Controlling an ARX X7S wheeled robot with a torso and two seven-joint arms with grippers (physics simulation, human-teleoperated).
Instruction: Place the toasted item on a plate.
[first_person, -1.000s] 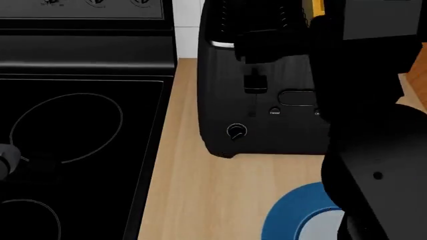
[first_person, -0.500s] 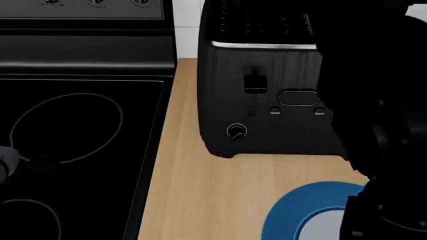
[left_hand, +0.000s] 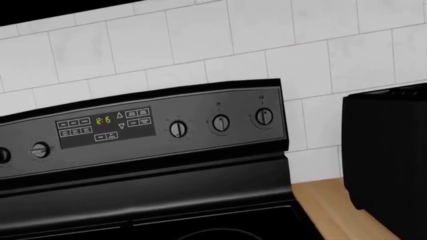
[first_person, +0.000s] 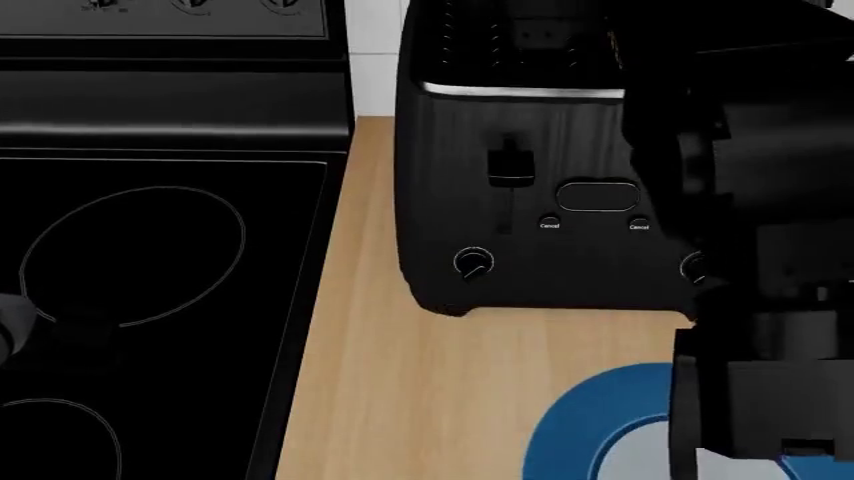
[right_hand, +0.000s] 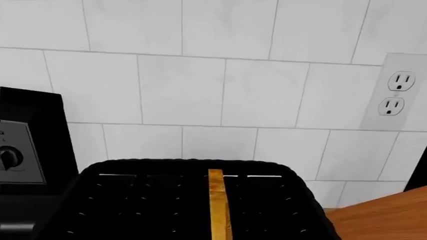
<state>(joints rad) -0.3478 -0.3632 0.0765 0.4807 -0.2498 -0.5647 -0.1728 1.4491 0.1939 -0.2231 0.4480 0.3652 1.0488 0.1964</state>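
Observation:
The toasted item (right_hand: 215, 205) stands upright in a slot of the black toaster (right_hand: 187, 200); in the right wrist view only its golden-orange crust edge shows. The toaster (first_person: 521, 200) stands on the wooden counter in the head view. The blue-rimmed plate (first_person: 581, 425) lies in front of it, and my black right arm (first_person: 761, 250) hides its right part. The right wrist camera looks along the toaster's top at the slice. No fingers of either gripper show. A grey bit of my left arm (first_person: 11, 325) shows over the stove.
A black stove (first_person: 134, 260) with ring burners fills the left; its control panel (left_hand: 140, 130) is in the left wrist view. A white tiled wall with a socket (right_hand: 393, 92) is behind the toaster. A strip of wooden counter (first_person: 360, 390) lies between stove and toaster.
My right arm has moved farther from the camera. It has uncovered the toaster's front and now covers more of the plate. The left arm is still.

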